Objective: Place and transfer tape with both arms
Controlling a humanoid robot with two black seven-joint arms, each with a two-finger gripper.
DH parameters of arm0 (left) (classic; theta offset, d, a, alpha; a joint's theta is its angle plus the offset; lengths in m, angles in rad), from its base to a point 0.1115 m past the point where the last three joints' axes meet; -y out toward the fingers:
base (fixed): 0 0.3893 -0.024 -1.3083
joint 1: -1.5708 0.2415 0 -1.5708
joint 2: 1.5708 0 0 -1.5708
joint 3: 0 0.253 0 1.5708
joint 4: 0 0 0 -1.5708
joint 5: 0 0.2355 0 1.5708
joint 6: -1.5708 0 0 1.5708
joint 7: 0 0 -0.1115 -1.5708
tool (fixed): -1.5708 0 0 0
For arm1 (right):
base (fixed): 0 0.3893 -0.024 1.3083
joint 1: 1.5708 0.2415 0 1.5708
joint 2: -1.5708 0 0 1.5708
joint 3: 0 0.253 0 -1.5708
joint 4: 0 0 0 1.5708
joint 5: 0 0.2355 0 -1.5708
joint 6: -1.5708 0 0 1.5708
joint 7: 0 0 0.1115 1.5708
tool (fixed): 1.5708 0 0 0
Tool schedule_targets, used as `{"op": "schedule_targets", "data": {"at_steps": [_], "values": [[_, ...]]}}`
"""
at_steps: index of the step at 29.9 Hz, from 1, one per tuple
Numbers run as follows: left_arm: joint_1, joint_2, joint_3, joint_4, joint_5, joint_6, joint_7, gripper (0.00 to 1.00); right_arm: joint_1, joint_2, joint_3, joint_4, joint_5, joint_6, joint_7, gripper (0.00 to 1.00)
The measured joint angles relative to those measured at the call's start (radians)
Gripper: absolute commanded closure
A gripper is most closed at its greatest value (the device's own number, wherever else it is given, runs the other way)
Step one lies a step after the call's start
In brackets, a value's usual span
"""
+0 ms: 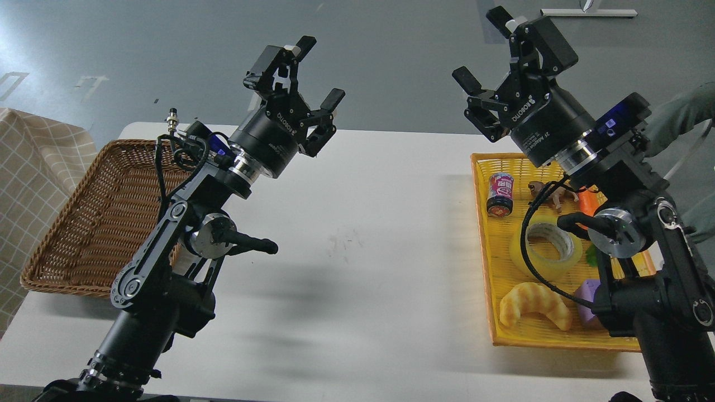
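Head view: both grippers, left point(304, 84) and right point(491, 67), gape empty, high above the tape point(544, 251); light, stiff, smooth roll, best pinched across its wall.

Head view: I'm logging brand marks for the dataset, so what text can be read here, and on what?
"ROBOTIQ": on the left gripper body.
"ROBOTIQ": on the right gripper body.
Smaller white print lower on both gripper bodies: too small to read.
Label on the small can in the yellow tray: blurred, unreadable.
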Motion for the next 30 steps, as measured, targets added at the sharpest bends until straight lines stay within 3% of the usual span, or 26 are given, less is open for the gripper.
{"op": "schedule_targets", "data": {"at_steps": [30], "values": [[0.003,0.0,0.0,0.0,-0.038,-0.014,-0.001,0.02,-0.016,0.0,0.027,-0.001,0.003,0.036,0.004,0.0]]}}
